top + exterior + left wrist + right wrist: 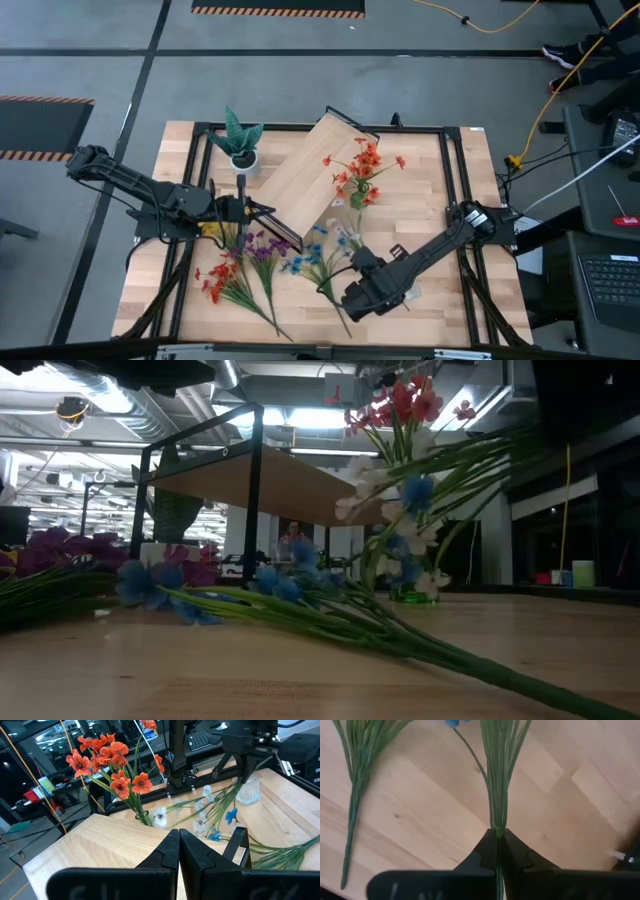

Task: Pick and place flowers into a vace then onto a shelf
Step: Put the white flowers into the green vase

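Stems first: right claw [498, 851] is pinched shut on the gathered stem of a blue-and-white sprig [318, 262], low on the bundle where the thin green strands join into one stalk; that is the sensible place to hold, since the stalk is the only firm part; blossoms and leaf blades above it look soft and would likely crush or slip. Sprig is held up off the counter [440, 210] in the high view, heads pointing toward the shelf [310, 170], stem end toward the near edge; likely very light, probably springy, so the head may droop and swing when moved (judgement only).

Left claw [179, 851] is closed with nothing between its fingers, parked by the shelf's near-left corner, near the white plant pot [243, 158].

Vace [358, 196] stands upright on the counter just beside the shelf's right edge, already holding the orange-red sprig [362, 165]; it is narrow and small, seemingly top-heavy with flowers in it, so a nudge from an incoming stem could tip it; best fed from straight above. To carry it, grip the body below the blossoms; the green translucent surface may be slick.

Loose on the counter: red sprig [220, 278] and purple sprig [262, 246], left of the held one; another green stem [351, 815] lies beside the gripped bundle, apart from it.
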Available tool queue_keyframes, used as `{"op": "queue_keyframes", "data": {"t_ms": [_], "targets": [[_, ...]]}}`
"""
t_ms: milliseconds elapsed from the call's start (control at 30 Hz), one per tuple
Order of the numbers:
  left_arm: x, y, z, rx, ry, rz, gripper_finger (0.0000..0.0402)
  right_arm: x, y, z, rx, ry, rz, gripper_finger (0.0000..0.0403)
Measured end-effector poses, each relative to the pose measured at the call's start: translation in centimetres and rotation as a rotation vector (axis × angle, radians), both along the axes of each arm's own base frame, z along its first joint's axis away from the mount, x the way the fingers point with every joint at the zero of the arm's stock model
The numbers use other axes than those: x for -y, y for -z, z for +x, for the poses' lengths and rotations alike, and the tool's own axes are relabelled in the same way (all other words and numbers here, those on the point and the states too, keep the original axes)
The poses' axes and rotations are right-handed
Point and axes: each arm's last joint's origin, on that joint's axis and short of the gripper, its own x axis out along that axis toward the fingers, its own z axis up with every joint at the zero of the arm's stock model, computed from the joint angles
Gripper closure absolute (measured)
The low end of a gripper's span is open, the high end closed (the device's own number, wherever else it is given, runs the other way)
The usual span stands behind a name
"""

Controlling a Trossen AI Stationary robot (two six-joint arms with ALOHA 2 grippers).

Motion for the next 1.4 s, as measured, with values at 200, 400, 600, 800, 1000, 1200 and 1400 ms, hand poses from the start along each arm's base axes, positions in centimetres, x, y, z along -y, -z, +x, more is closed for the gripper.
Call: {"op": "queue_keyframes", "data": {"t_ms": [200,400,600,800,1000,1200,1400], "targets": [[0.0,0.0,0.0,0.000,0.000,0.000,0.0398,-0.1,0.0,0.0,0.011,-0.008,-0.013,0.0400],[0.0,0.0,0.0,0.000,0.000,0.000,0.0398,-0.2,-0.4,-0.3,0.015,-0.037,-0.007,0.0400],[0.0,0.0,0.0,-0.001,0.000,0.001,0.0398,0.0,-3.0,-1.5,0.117,-0.068,-0.038,0.0400],[0.0,0.0,0.0,-0.001,0.000,0.001,0.0398,0.4,-4.7,-2.3,0.177,-0.107,-0.058,0.0400],[0.0,0.0,0.0,-0.002,0.000,0.001,0.0398,0.2,-6.4,-3.5,0.292,-0.170,-0.160,0.0400],[0.0,0.0,0.0,-0.003,0.000,0.001,0.0398,-0.1,-7.5,-4.5,0.381,-0.206,-0.231,0.0400],[0.0,0.0,0.0,-0.005,0.000,0.002,0.0398,-0.4,-7.6,-4.7,0.378,-0.252,-0.253,0.0400]]}}
